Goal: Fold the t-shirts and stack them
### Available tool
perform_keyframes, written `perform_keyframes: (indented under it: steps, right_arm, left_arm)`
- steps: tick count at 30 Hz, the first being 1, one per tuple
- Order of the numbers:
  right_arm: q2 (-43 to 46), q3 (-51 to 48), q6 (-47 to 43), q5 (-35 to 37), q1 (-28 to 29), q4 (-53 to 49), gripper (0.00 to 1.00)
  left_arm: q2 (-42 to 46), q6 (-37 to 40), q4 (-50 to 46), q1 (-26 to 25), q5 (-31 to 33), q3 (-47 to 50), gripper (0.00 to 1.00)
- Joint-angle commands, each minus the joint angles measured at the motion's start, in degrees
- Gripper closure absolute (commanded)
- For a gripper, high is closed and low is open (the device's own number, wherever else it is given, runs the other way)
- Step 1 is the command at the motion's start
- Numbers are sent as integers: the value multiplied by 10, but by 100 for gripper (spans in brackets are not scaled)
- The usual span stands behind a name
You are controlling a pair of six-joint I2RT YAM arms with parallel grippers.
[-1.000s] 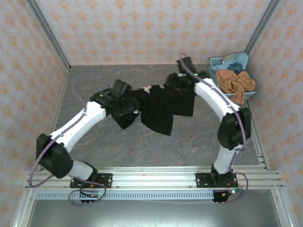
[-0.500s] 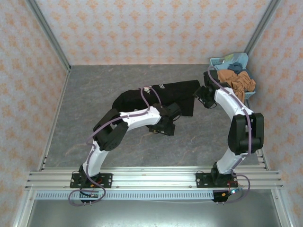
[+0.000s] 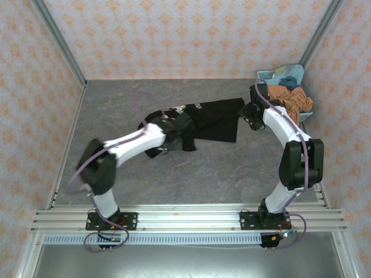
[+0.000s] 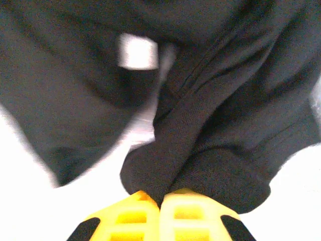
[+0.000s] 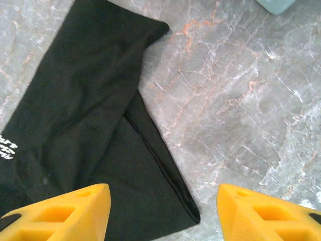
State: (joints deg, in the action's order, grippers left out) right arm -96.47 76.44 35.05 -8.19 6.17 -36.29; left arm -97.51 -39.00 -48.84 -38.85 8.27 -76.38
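The black t-shirt (image 3: 214,119) lies partly folded across the middle of the table, pale script showing near its top edge. My left gripper (image 3: 174,128) is shut on a bunched fold of the black cloth (image 4: 200,165), its yellow fingertips (image 4: 173,208) pressed together around it. My right gripper (image 3: 248,113) hovers open at the shirt's right edge, its yellow fingers (image 5: 55,213) spread over the shirt's folded corner (image 5: 170,201) without touching it. More t-shirts, orange-brown (image 3: 288,99) and bluish (image 3: 288,75), fill a basket at the back right.
The pale blue basket (image 3: 262,77) stands in the far right corner against the patterned wall. Grey marble tabletop (image 3: 232,168) lies bare in front of the shirt. A metal rail (image 3: 185,220) runs along the near edge.
My left arm has swung left, dragging the shirt's lower part leftward and folding it over. The right gripper, having let go earlier, has stayed by the shirt's right edge.
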Motion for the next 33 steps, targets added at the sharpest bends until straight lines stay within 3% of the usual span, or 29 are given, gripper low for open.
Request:
perform_keyframes:
  steps: [1, 12, 24, 28, 33]
  right_arm:
    - [-36, 24, 20, 20, -2, 14, 42]
    - [-175, 89, 89, 17, -18, 74, 40]
    - [-264, 153, 116, -19, -50, 126, 41]
    - [-298, 185, 118, -23, -51, 123, 52]
    - [-308, 197, 112, -26, -52, 134, 88]
  left_arm:
    - [102, 11, -6, 19, 15, 46, 100]
    - [223, 5, -15, 85, -4, 135, 100]
    - [249, -5, -18, 121, -11, 143, 100]
    - [251, -6, -17, 141, -19, 137, 100]
    - [250, -5, -11, 169, -30, 121, 100]
